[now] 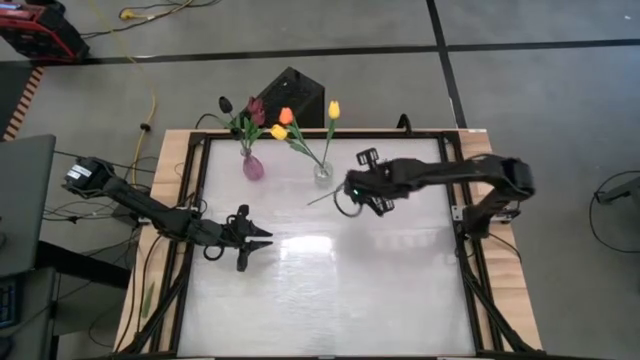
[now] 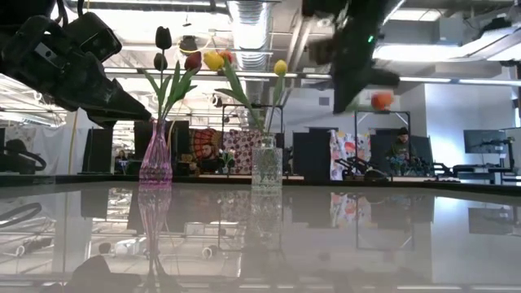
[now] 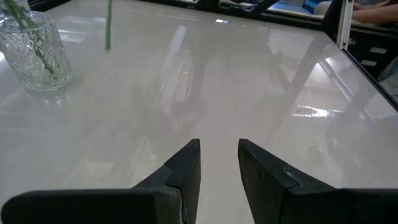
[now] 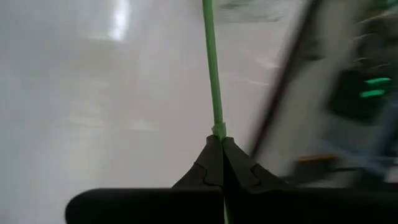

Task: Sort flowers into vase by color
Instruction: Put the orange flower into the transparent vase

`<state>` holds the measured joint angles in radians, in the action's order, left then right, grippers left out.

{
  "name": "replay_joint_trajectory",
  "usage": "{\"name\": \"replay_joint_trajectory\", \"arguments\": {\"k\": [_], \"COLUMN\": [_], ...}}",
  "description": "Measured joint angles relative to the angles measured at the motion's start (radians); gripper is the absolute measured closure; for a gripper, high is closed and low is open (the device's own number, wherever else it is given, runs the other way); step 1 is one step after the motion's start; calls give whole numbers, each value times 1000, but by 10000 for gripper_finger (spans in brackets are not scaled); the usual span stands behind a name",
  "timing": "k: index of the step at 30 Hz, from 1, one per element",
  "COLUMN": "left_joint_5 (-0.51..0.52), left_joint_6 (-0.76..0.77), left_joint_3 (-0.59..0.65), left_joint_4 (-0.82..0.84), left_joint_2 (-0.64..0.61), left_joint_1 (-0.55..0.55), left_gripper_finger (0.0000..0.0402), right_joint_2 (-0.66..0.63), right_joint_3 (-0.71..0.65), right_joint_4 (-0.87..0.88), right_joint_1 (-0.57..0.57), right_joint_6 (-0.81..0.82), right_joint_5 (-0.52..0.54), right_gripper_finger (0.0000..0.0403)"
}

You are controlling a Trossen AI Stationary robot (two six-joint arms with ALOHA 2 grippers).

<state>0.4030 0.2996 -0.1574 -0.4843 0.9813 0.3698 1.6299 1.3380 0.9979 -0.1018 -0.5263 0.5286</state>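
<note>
- The left gripper (image 1: 262, 241) is hovering over the left half of the table (image 1: 330, 300), jaws released with a clear gap between the fingers (image 3: 186, 168), nothing in them.
- Moving right, the pink vase (image 1: 253, 166) is standing at the far edge of the table, holding the dark maroon tulips (image 1: 256, 108) and a near-black one (image 1: 226, 104); in the low view their heads (image 2: 164, 37) are rising above the pink glass (image 2: 155, 163).
- Just beside it, the clear vase (image 1: 322, 171) is carrying the orange tulip (image 1: 286, 116) and two yellow tulips (image 1: 333, 109); the low view is showing its cut glass (image 2: 266, 167) upright on the table, apart from the pink one.
- On the right, the right gripper (image 1: 352, 190) is hanging in the air near the clear vase, jaws clenched on a thin green stem (image 4: 213, 81) that is running straight out past the fingertips (image 4: 211, 165).
- That stem (image 1: 322, 199) is slanting out toward the clear vase in the high view, off the table.
- In the low view an orange flower head (image 2: 382, 101) is showing beside the raised right arm, well above the table.
</note>
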Motion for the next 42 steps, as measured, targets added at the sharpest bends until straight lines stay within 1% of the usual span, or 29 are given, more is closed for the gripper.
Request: {"name": "replay_joint_trajectory", "arguments": {"k": [3, 5, 8, 10, 11, 12, 16, 21, 24, 26, 28, 31, 33, 35, 39, 42], "left_joint_5": [0, 2, 2, 2, 2, 2, 11, 30, 30, 30, 30, 30, 28, 24, 23, 23], "left_joint_6": [-1, -2, -2, -1, -1, -1, -2, -6, -7, -7, -14, -22, -22, -22, -26, -26], "left_joint_3": [0, 0, 0, 0, 0, 0, 0, 0, 0, 0, 0, 0, 0, 0, 0, 0], "left_joint_4": [0, 0, -4, -6, -6, -8, -24, -40, -40, -39, -39, -39, -39, -39, -37, -34], "left_joint_2": [0, 0, 0, 0, 0, 0, 0, 0, 0, 0, 0, 0, 0, 0, 0, 0], "left_joint_1": [0, 0, 0, 0, 0, 0, 0, 0, 0, 0, 0, 0, 0, 0, 0, 0], "left_gripper_finger": [306, 306, 306, 306, 306, 306, 306, 306, 306, 306, 306, 306, 306, 306, 306, 306], "right_joint_2": [-67, -106, -133, -137, -137, -138, -137, -136, -136, -136, -136, -136, -136, -136, -135, -105], "right_joint_3": [0, 0, 0, 0, 0, 3, 15, 15, 15, 15, 15, 15, 15, 15, 15, 17], "right_joint_4": [8, 9, -8, -46, -75, -94, -120, -128, -146, -211, -315, -488, -544, -548, -509, -506], "right_joint_1": [86, 141, 211, 236, 242, 244, 214, 111, 49, 18, -2, -11, -12, -14, -35, -46], "right_joint_6": [-117, -252, -503, -651, -711, -744, -781, -817, -842, -889, -976, -1125, -1196, -1221, -1212, -1205], "right_joint_5": [165, 306, 507, 638, 705, 749, 753, 748, 721, 695, 665, 606, 594, 590, 581, 578], "right_gripper_finger": [388, 388, 386, 386, 386, 386, 386, 386, 386, 386, 386, 386, 386, 386, 386, 386]}}
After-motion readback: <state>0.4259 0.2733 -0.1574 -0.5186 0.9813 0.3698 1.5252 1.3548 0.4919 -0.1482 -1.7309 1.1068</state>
